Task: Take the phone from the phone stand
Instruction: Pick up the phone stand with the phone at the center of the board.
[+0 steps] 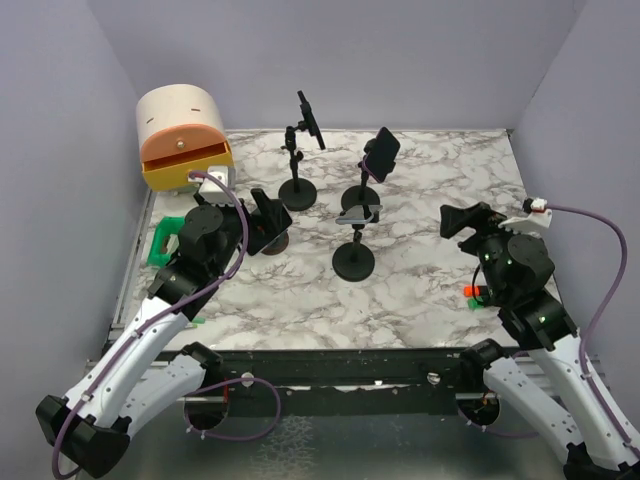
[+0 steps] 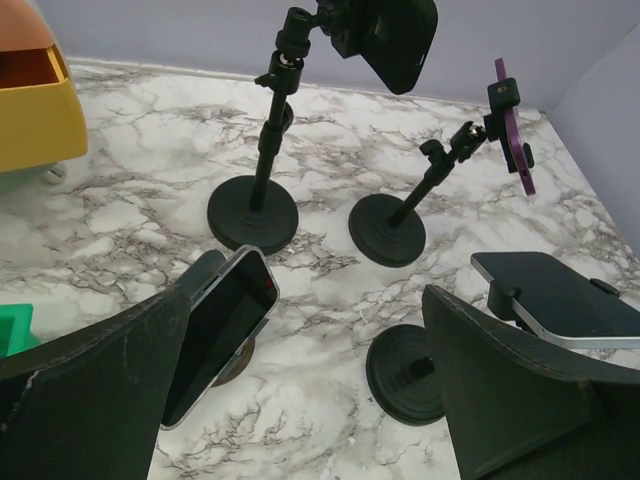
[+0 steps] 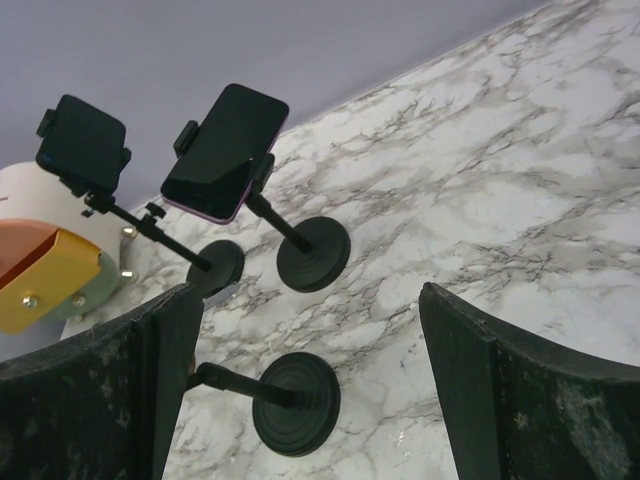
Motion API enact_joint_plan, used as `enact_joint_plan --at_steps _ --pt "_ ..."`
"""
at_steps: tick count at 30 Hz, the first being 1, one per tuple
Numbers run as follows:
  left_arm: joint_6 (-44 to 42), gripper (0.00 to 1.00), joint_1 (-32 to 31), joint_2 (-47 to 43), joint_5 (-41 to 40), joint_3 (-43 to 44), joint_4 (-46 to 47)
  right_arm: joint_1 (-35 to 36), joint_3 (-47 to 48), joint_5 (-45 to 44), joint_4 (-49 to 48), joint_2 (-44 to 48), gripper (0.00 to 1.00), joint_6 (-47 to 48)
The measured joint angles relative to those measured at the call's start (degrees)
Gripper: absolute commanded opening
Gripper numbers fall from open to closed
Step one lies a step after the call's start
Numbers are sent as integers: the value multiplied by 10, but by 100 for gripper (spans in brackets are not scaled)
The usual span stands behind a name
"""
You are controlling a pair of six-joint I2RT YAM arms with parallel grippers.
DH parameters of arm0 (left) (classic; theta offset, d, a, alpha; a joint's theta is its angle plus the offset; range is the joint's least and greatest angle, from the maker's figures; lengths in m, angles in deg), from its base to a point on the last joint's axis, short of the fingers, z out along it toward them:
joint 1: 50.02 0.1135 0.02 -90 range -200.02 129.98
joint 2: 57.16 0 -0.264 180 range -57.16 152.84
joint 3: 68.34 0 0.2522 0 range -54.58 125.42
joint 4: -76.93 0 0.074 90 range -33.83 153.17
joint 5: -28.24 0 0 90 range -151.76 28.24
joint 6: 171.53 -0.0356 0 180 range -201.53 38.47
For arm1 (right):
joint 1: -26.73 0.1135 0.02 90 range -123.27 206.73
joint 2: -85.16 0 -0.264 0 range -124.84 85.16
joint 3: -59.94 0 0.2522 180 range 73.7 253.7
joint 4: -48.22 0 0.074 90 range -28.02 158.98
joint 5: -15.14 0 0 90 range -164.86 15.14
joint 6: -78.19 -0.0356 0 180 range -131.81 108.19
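Phones (image 1: 381,152) in stands (image 1: 353,261) (four), all clamped

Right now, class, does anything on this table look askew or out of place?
Nothing is spilled or broken. The silver phone on the near stand lies nearly flat, while the black phone and purple phone behind it stand steeply in their clamps.

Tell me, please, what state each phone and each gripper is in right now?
left gripper: open, empty.
right gripper: open, empty.
black phone: clamped, raised high, tilted.
purple phone: clamped, raised, tilted.
flat phone: clamped, lying nearly level.
nearest phone: leaning back, set low, right beside the left gripper's inner finger; whether they touch is unclear.
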Motion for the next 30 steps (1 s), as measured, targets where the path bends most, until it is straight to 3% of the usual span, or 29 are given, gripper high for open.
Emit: enact_joint_plan --at_steps 7,13,21,30 --pt "0 99 0 -23 -6 -11 6 0 0 -33 5 29 93 32" --pt "0 99 0 -29 -6 -13 15 0 11 32 6 36 90 109" --pt "0 99 0 -33 -6 -17 19 0 92 280 12 -5 84 186" --pt "0 99 0 -32 1 -18 23 7 53 494 -17 -44 76 226"
